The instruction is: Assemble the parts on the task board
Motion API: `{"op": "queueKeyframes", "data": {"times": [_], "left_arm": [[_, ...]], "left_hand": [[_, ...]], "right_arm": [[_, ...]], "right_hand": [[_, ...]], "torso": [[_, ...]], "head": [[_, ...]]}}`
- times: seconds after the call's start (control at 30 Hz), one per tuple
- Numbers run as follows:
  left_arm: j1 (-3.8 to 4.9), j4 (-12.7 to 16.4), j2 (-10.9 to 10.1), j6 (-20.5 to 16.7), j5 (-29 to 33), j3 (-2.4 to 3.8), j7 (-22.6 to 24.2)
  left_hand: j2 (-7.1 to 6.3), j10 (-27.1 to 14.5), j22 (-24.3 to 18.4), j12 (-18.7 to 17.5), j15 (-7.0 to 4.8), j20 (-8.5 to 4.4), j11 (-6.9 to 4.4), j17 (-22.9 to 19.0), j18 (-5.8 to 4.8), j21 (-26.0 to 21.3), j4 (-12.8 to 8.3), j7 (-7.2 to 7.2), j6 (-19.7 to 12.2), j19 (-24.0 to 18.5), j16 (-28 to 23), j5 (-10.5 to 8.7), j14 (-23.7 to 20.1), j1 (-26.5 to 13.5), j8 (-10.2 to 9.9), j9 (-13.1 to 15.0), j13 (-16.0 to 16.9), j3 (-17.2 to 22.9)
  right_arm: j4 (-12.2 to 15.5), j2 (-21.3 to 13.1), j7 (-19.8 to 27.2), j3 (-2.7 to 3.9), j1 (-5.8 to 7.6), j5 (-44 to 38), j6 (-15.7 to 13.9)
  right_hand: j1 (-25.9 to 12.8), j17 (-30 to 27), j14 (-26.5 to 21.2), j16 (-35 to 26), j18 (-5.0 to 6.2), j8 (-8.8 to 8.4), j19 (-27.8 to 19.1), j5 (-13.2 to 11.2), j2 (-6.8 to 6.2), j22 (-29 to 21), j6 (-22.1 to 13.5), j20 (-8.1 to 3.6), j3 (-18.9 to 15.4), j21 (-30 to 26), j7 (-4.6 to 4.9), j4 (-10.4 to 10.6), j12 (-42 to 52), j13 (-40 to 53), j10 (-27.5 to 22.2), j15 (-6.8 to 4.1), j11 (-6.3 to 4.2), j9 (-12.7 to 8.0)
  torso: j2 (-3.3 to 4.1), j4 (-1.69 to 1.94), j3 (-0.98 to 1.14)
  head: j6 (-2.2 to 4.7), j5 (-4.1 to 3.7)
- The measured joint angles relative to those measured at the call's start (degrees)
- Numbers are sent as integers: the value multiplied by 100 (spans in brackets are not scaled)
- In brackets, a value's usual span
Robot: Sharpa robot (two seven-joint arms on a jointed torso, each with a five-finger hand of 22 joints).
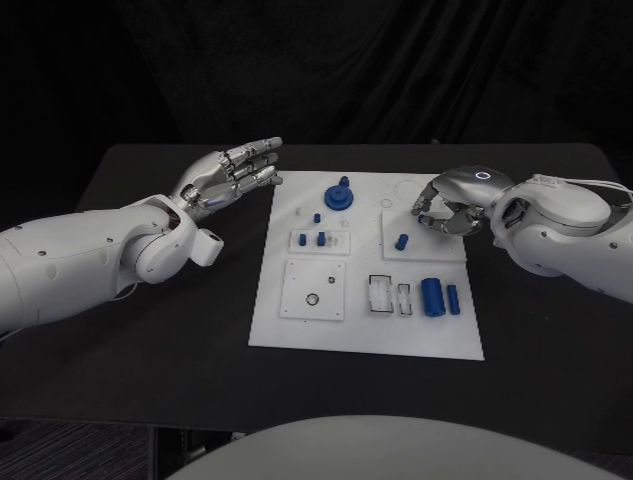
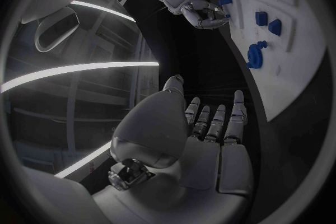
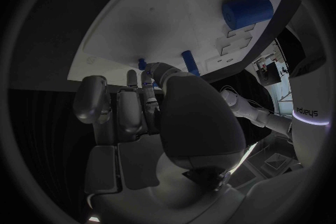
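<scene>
1. Over the far right corner of the task board (image 1: 367, 335), the right hand (image 1: 450, 205) hangs with its fingers curled in towards the palm; whether anything small sits between the fingertips cannot be told.
2. Just beside that hand, towards the robot, a short blue peg (image 1: 403, 241) stands on the board; the right wrist view shows a slanted blue peg (image 3: 190, 62) and a smaller blue stub (image 3: 142, 63) close to the curled fingers (image 3: 131, 106).
3. Further from the hand, near the board's right edge, a large blue cylinder (image 1: 433, 297) and a thinner blue cylinder (image 1: 453, 300) lie side by side, next to outlined rectangular recesses (image 1: 383, 295).
4. Away from the right hand across the board, a blue gear-like part (image 1: 342, 196) sits near the far edge, and a cluster of small blue pegs (image 1: 316, 238) stands closer to the robot from it.
5. Off the board's left edge, the left hand (image 1: 234, 177) is raised above the black table (image 1: 143, 330) with fingers straight and apart, holding nothing; the left wrist view shows its fingers (image 2: 215, 122) extended side by side.
6. In the head view the left hand's fingertips reach the board's far left corner, but the hand is held well above it, so the two stand apart.
7. A square plate with a small ring (image 1: 313, 299) lies in the board's near left area, well apart from both hands.
8. Bare black table runs along the board's near edge, and along its left and right sides.
</scene>
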Motion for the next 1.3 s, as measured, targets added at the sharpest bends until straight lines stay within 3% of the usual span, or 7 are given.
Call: {"op": "queueKeyframes", "data": {"times": [0.4, 0.7, 1.07, 1.3], "left_arm": [[-7, -39, 15, 68, 1, 0, 1], [-10, -57, 27, 111, 2, 0, 2], [-16, -73, 43, 161, 3, 0, 3], [-27, -85, 51, 178, 4, 0, 3]], "left_hand": [[24, 20, -20, 0, 32, 9, 19, -1, 1, 0, -24, 0, 0, 33, 23, 66, 31, 24, 0, 0, 0, 7], [24, 22, -33, 0, 41, 21, 63, -1, 0, 0, -47, 0, 0, 62, 25, 67, 41, 24, 0, 0, 0, 16], [45, 22, -45, 0, 61, 21, 63, -1, 1, 0, -46, 21, 20, 62, 25, 95, 61, 46, 1, 1, 5, 16], [45, 42, -50, 0, 82, 21, 83, -2, 0, 0, -46, 21, 20, 62, 48, 95, 81, 45, 1, 0, 5, 16]], "right_arm": [[-49, 12, 2, 1, -25, -2, 14], [-124, 70, 41, 4, -60, -3, -14], [-226, 121, 110, 8, -99, -3, -75], [-260, 141, 168, 9, -118, -3, -145]], "right_hand": [[-44, 5, 0, 0, 0, 40, 11, 0, -1, 0, 81, -11, 17, 2, 2, -17, 26, -20, 77, 0, -9, 45], [-5, 78, 71, 41, -1, 211, 102, 0, 38, -1, 369, -55, 101, 147, 81, -296, 73, -102, 335, -71, -109, 221], [-5, 85, 72, 42, 0, 218, 115, 0, 38, 4, 378, -69, 102, 190, 75, -325, 73, -128, 420, -72, -113, 272], [10, 118, 124, 63, -1, 327, 166, 0, 86, 4, 529, -120, 141, 266, 184, -475, 73, -227, 732, -125, -186, 413]], "torso": [[3, -5, 1], [8, -7, 5], [9, -1, 5], [9, -1, 0]], "head": [[-1, 14], [-1, 24], [-2, 31], [-2, 37]]}}
